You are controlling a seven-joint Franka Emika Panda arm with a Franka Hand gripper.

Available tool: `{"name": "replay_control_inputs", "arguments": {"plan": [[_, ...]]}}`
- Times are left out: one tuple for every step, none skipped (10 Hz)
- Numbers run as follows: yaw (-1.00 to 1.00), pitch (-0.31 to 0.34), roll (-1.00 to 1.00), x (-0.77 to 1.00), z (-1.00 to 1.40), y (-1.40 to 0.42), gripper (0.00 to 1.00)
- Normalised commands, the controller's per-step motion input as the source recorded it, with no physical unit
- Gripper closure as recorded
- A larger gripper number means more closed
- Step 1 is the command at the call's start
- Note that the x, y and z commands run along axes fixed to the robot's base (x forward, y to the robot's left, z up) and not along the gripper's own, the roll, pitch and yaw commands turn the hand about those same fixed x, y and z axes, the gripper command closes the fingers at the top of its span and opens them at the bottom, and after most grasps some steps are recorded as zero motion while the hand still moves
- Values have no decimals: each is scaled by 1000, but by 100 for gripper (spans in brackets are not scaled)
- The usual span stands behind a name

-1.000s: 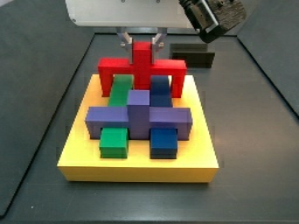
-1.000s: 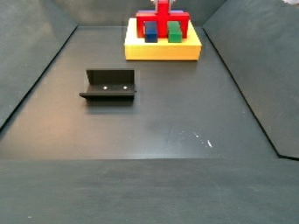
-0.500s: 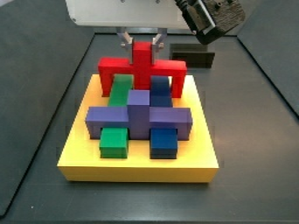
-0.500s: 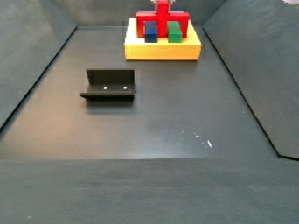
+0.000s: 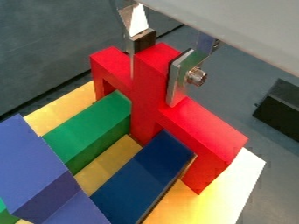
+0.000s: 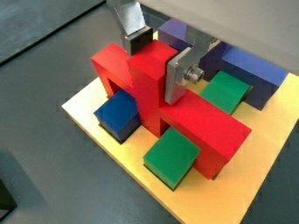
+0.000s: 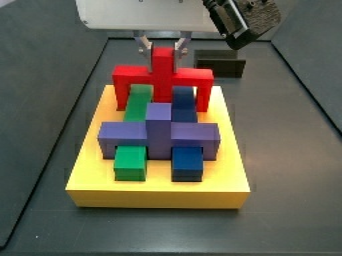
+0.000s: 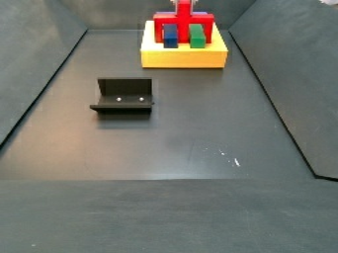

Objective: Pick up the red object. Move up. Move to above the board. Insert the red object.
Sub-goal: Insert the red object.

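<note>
The red object (image 7: 127, 75) stands upright at the far end of the yellow board (image 7: 160, 195), its two legs down on either side of a green block (image 7: 138, 98) and a blue block (image 7: 183, 98). My gripper (image 7: 163, 45) is above it, shut on its central upright stub. In both wrist views the silver fingers clamp the stub from two sides (image 5: 160, 66) (image 6: 156, 61), over the red bar (image 5: 198, 131) (image 6: 205, 131). A purple cross-shaped block (image 7: 160, 130) sits mid-board. In a side view the board (image 8: 185, 57) is at the far end of the floor.
The dark fixture (image 8: 122, 96) stands on the grey floor, well apart from the board; it also shows behind the board (image 7: 225, 67) and in a wrist view (image 5: 278, 105). Low grey walls border the floor. A green block (image 7: 130, 160) and a blue block (image 7: 187, 162) fill the near slots.
</note>
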Motion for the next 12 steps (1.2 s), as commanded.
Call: {"name": "replay_control_inputs", "arguments": {"plan": [[103, 20, 131, -3, 143, 0, 100], [106, 11, 70, 0, 129, 0, 100], [60, 17, 100, 0, 60, 0, 100], [57, 0, 100, -3, 0, -29, 100], [49, -7, 103, 0, -9, -100, 100], [40, -11, 91, 0, -11, -143, 100], [37, -6, 117, 0, -34, -137, 100], [20, 0, 179, 0, -129, 0, 100], [0, 0, 206, 0, -120, 43, 100], [0, 0, 194, 0, -80, 40, 100], [0, 0, 177, 0, -17, 0, 100], [0, 0, 209, 0, -3, 0, 100]]}}
